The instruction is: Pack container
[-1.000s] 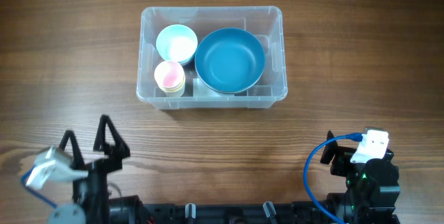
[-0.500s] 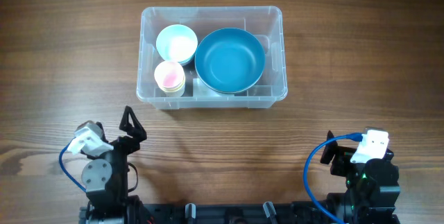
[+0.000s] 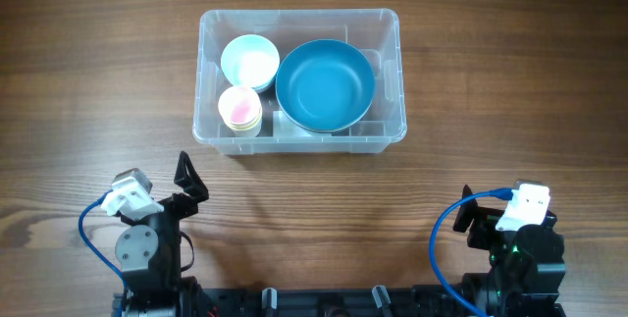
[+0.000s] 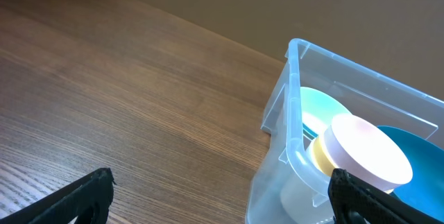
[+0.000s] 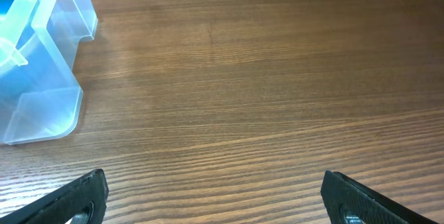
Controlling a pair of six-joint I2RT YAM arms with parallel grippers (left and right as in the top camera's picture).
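Observation:
The clear plastic container (image 3: 391, 131) sits at the table's back middle. It holds a large blue bowl (image 3: 325, 85), a pale cyan bowl (image 3: 249, 61) and a stack of small cups with a pink top (image 3: 239, 109). My left gripper (image 3: 186, 184) is open and empty near the front left, below the container's left corner. In the left wrist view the container (image 4: 291, 106) shows at right with the pink-topped cups (image 4: 368, 151). My right gripper (image 3: 473, 217) is open and empty at the front right. The right wrist view shows the container's corner (image 5: 41, 106) at left.
Bare wooden table (image 3: 510, 81) surrounds the container. The arm bases with blue cables stand at the front edge, left (image 3: 137, 253) and right (image 3: 515, 253).
My left arm has swung from the far left front towards the middle and lowered towards the table. The right arm and the container's contents have not moved.

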